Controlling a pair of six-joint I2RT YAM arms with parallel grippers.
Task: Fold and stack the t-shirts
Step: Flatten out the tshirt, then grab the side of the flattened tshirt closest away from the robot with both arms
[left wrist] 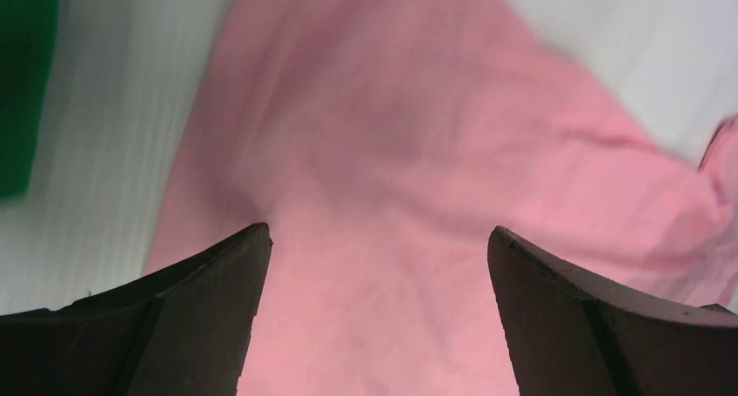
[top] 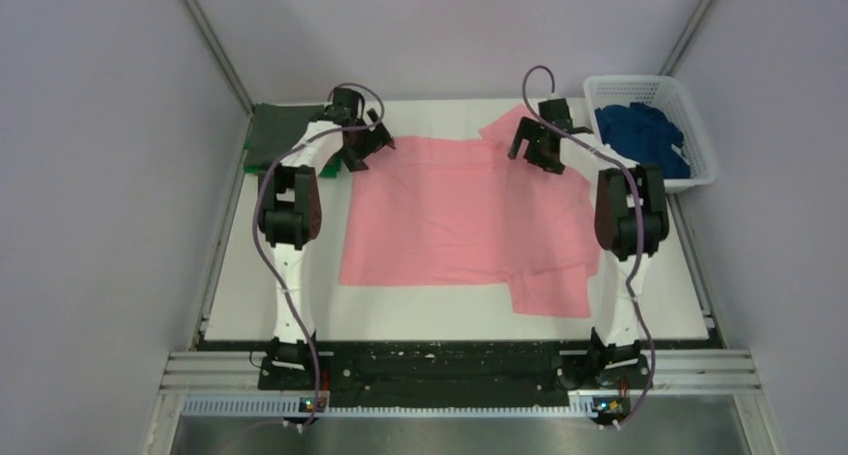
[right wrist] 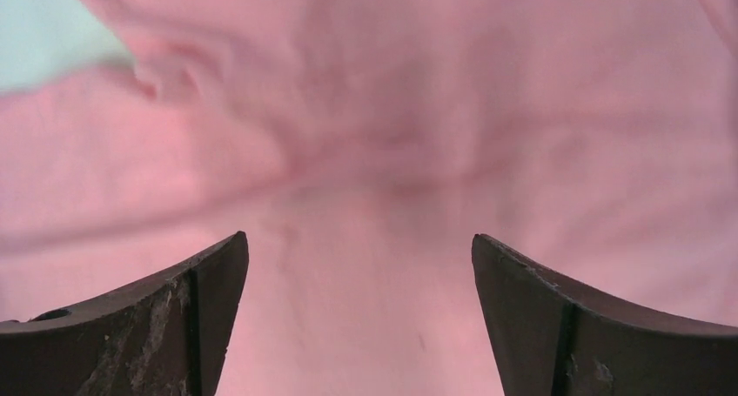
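Lying spread flat across the middle of the white table [top: 240, 305] is a salmon-pink t-shirt [top: 460, 215], with one sleeve pointing toward the near right corner. Two black-and-white robot arms are reaching over it from the near edge. The left gripper [top: 362, 153] is hanging over the shirt's far left corner, its fingers standing wide apart and holding nothing. The right gripper [top: 535, 150] is hanging over the shirt's far right part, likewise spread and empty. A green t-shirt [top: 272, 130] is lying at the table's far left corner. A dark blue t-shirt [top: 640, 135] is sitting in a white lattice basket [top: 635, 81] at the far right corner.
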